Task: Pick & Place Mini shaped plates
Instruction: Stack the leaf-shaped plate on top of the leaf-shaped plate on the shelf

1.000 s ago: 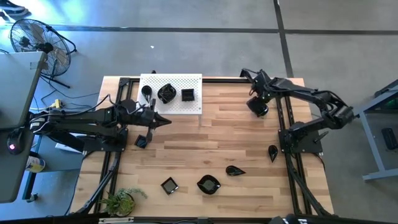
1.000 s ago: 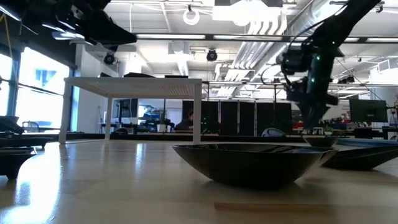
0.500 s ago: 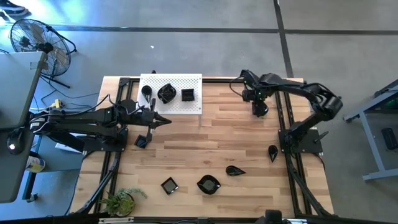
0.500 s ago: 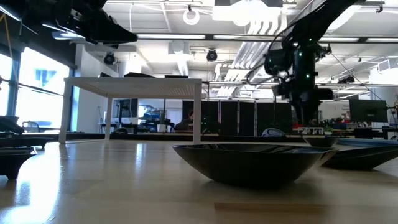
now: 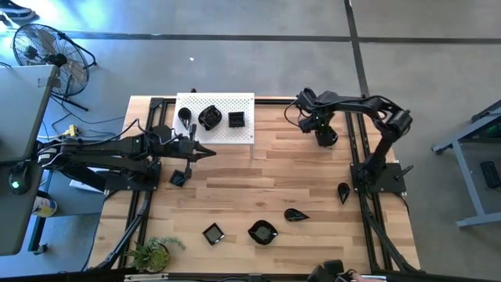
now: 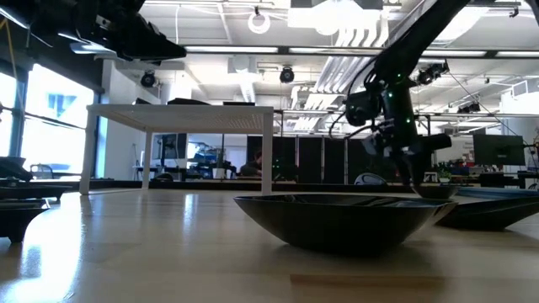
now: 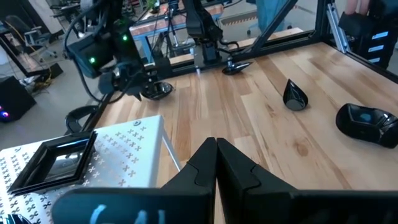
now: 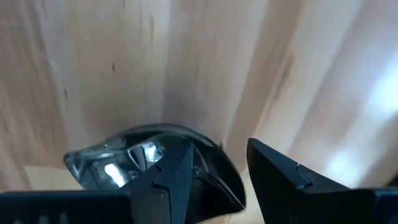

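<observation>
The right arm is swinging inward along the table's (image 5: 313,180) far edge, its right gripper (image 5: 325,138) now spread over a black plate (image 5: 328,139). The left gripper (image 5: 205,152) is idling clenched beside the white board (image 5: 244,129), which carries three plates. Bare wood is lying between them.

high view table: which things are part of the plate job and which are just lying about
Part of the job:
- mini shaped plates on the wood, e.g. round one, square one, teardrop
- plates on the white perforated board
- plate under the open right gripper

Just lying about:
- small plant
- fan
- left gripper, shut, waiting by the board
</observation>
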### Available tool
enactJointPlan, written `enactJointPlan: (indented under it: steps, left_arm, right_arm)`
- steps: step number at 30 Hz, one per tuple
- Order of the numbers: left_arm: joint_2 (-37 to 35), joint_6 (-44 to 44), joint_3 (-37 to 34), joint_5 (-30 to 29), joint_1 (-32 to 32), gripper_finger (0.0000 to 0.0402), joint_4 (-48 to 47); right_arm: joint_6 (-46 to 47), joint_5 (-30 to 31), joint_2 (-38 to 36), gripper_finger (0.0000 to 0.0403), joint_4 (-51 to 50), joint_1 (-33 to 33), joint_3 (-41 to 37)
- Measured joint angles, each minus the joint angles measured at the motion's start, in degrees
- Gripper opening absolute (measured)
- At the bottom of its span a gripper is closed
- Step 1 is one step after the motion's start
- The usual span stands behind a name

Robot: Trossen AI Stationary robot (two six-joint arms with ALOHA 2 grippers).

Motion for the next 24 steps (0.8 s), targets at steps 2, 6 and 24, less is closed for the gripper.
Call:
enactJointPlan:
  steps: [2, 6, 24]
  left_arm:
    - [0.0, 0.0, 0.0, 0.0, 0.0, 0.0000, -0.1]
    - [0.0, 0.0, 0.0, 0.0, 0.0, 0.0000, -0.2]
    - [0.0, 0.2, 0.0, 0.0, 0.0, 0.0000, -0.1]
  right_arm:
    - [0.0, 0.0, 1.1, 0.0142, -0.5, 0.0, 0.0]
    - [0.0, -0.4, 2.2, 0.0141, -2.7, 0.0, 0.0]
    - [9.6, -7.0, 1.9, 0.0012, -7.6, -0.1, 0.0]
